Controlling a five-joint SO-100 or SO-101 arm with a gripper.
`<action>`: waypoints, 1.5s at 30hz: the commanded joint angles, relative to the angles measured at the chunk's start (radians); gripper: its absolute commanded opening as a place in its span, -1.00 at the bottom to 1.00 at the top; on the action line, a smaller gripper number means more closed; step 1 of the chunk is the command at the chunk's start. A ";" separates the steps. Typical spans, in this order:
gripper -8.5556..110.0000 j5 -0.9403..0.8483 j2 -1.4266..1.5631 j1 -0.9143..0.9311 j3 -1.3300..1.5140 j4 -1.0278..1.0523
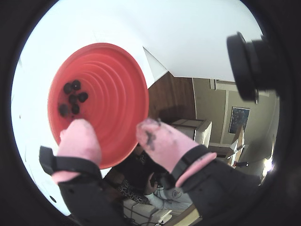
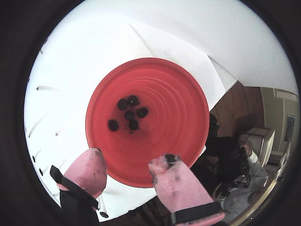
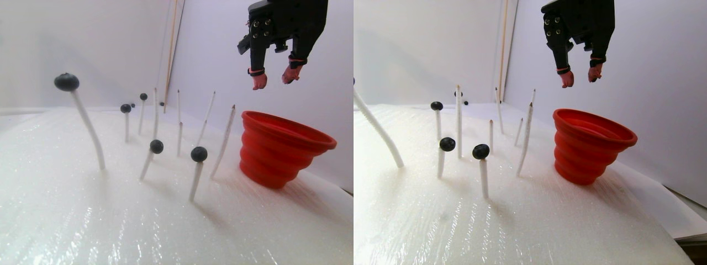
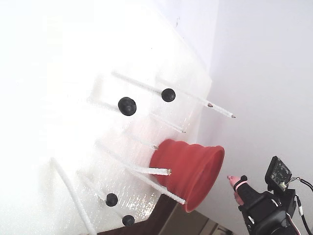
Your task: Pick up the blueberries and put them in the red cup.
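Nearest in the stereo pair view, blueberries (image 3: 199, 154) sit stuck on thin white rods (image 3: 223, 141) rising from the white bench (image 3: 83, 221). Past them stands the red cup (image 3: 284, 148), six berries in its bottom in both wrist views. Above it hangs the pincer (image 3: 273, 78), released and empty.

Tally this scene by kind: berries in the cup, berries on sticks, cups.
Blueberries inside the red cup: 6
Blueberries on white rods: 6, the farthest tiny and uncertain
Red cup: 1
Total: 13
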 commanded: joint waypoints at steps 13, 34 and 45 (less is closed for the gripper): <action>-0.59 0.049 0.163 0.000 -0.005 0.098; -0.60 0.132 0.380 -0.109 0.175 0.233; -0.60 0.166 0.511 -0.166 0.279 0.302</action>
